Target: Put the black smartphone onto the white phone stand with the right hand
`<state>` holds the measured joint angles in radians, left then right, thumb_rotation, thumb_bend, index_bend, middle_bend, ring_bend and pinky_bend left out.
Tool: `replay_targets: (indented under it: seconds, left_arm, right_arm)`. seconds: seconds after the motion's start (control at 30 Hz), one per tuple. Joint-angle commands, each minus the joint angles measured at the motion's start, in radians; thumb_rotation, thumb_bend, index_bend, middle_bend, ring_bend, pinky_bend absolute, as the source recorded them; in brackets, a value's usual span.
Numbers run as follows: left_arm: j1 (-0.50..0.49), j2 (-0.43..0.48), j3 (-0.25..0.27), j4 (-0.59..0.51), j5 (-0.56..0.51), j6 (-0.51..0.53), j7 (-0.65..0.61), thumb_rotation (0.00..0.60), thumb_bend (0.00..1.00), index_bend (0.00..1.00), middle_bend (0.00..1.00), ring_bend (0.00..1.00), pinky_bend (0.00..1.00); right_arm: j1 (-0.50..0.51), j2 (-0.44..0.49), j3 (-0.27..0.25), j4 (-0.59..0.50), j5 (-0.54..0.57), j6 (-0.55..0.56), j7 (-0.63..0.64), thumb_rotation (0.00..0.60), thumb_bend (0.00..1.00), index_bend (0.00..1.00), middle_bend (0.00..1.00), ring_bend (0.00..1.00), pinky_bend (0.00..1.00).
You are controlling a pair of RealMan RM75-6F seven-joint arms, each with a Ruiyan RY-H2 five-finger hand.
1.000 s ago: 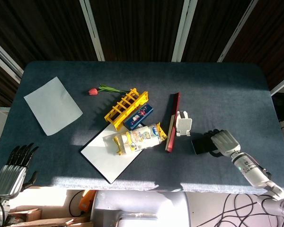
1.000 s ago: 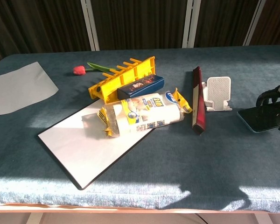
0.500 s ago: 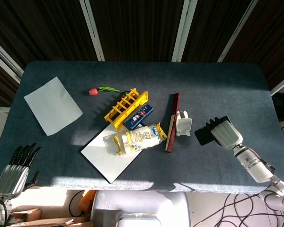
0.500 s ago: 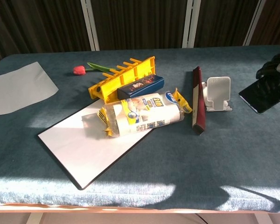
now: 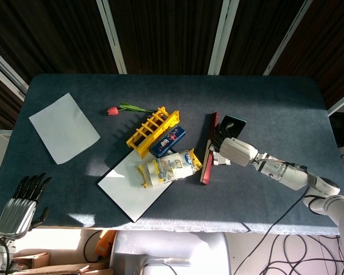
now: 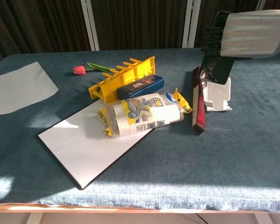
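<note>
My right hand (image 5: 234, 149) (image 6: 252, 33) holds the black smartphone (image 5: 229, 125) (image 6: 215, 60) upright in the air, directly over the white phone stand (image 5: 222, 159) (image 6: 218, 95). In the chest view the phone's lower end hangs just above the stand's back plate, and I cannot tell if they touch. In the head view the hand hides most of the stand. My left hand (image 5: 20, 205) is held above the table's near left corner, fingers spread, holding nothing.
A dark red bar (image 5: 209, 148) (image 6: 197, 99) lies just left of the stand. Further left are a wrapped snack pack (image 5: 166, 166) on a white board (image 5: 132, 186), a blue box (image 5: 167, 141), a yellow rack (image 5: 152, 130), a tulip (image 5: 126, 108) and a paper sheet (image 5: 63, 127).
The right hand has lifted the phone off the table at the right and carried it left and up, to above the stand. The left hand has stayed put.
</note>
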<state>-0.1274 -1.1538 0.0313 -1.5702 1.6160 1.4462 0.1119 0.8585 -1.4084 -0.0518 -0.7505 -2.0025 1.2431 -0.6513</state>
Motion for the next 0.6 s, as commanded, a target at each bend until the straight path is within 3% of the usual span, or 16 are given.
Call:
replay_targets:
  seconds: [0.03, 0.27, 0.6]
  left_arm:
    - [0.001, 0.001, 0.000, 0.001, 0.001, 0.003, -0.002, 0.600, 0.40, 0.00, 0.00, 0.00, 0.00]
    - [0.002, 0.000, 0.003, 0.001, 0.002, 0.004, 0.001, 0.600, 0.40, 0.00, 0.00, 0.00, 0.00]
    - [-0.002, -0.006, 0.001, -0.004, -0.007, -0.008, 0.017, 0.600, 0.40, 0.00, 0.00, 0.00, 0.00]
  right_arm:
    - [0.027, -0.016, -0.032, 0.052, -0.042, 0.036, 0.043, 0.600, 0.44, 0.98, 0.73, 0.69, 0.58]
    - [0.029, -0.056, -0.098, 0.220, -0.095, 0.127, 0.155, 0.600, 0.44, 0.98, 0.73, 0.69, 0.57]
    - [-0.024, -0.167, -0.134, 0.445, -0.071, 0.203, 0.241, 0.600, 0.44, 0.97, 0.73, 0.69, 0.57]
